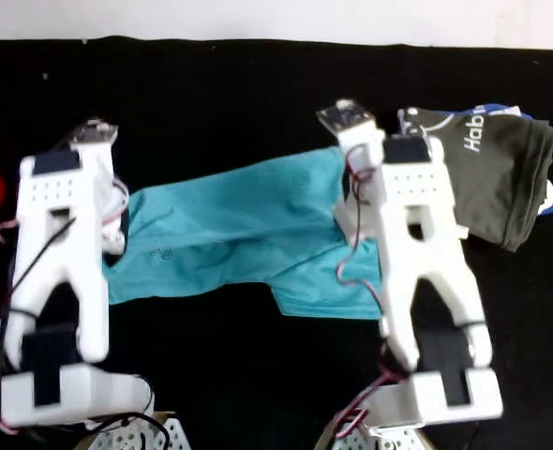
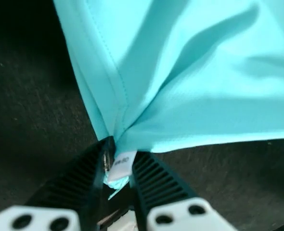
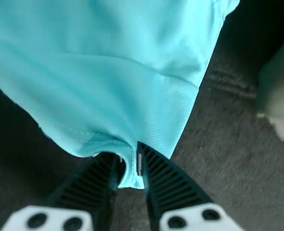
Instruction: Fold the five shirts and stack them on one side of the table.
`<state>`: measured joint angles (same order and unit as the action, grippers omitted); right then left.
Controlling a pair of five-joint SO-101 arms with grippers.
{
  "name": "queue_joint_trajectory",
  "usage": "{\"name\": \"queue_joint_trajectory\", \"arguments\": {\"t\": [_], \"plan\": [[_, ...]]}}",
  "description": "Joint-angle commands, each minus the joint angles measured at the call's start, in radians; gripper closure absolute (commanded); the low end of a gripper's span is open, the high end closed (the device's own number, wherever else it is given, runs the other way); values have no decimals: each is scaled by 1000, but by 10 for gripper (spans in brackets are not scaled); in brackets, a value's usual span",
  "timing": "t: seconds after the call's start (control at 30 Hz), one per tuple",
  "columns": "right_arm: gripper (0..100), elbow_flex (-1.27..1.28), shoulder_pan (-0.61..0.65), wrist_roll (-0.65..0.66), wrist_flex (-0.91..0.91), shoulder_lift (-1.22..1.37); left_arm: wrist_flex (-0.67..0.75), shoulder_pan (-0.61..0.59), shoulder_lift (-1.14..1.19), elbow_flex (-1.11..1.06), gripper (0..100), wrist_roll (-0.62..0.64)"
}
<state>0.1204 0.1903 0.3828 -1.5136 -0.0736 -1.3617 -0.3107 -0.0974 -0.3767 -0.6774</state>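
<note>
The left gripper (image 2: 120,153) is pinched on a seam corner of the thin teal knit shirt (image 1: 248,225), partly on its small white sewn-in tag (image 2: 122,164). The right gripper (image 3: 127,155) pinches the hem at the other end, so the shirt spans mid-frame over the black table cover (image 1: 211,94). Both bites look shallow to me: a hard pull could slip the cloth free, or drag it into the folded olive shirt (image 1: 501,178) at upper right, whose white lettering shows, while the tag's print is too small to read.
</note>
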Motion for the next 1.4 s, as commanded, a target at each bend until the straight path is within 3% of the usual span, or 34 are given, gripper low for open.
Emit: {"name": "queue_joint_trajectory", "arguments": {"t": [0.0, 0.2, 0.47, 0.57, 0.73, 1.07, 1.37], "plan": [[992, 173, -12, -6, 71, -134, 106, -10, -107, -145, 990, -17], [992, 415, -15, -6, 208, -216, 204, -10, -110, -249, 990, -17], [990, 452, -15, -8, 197, -229, 196, -13, -117, -251, 986, -17], [960, 440, -1, -8, 130, -231, 123, -19, -119, -229, 960, -41], [815, 363, 42, -8, 12, -231, -2, -65, -119, -148, 849, -103], [810, 53, 48, -15, -163, -229, -129, -134, -116, 188, 847, -104], [810, 36, 53, -17, 13, -219, -181, -53, -117, 173, 847, -103]]}}
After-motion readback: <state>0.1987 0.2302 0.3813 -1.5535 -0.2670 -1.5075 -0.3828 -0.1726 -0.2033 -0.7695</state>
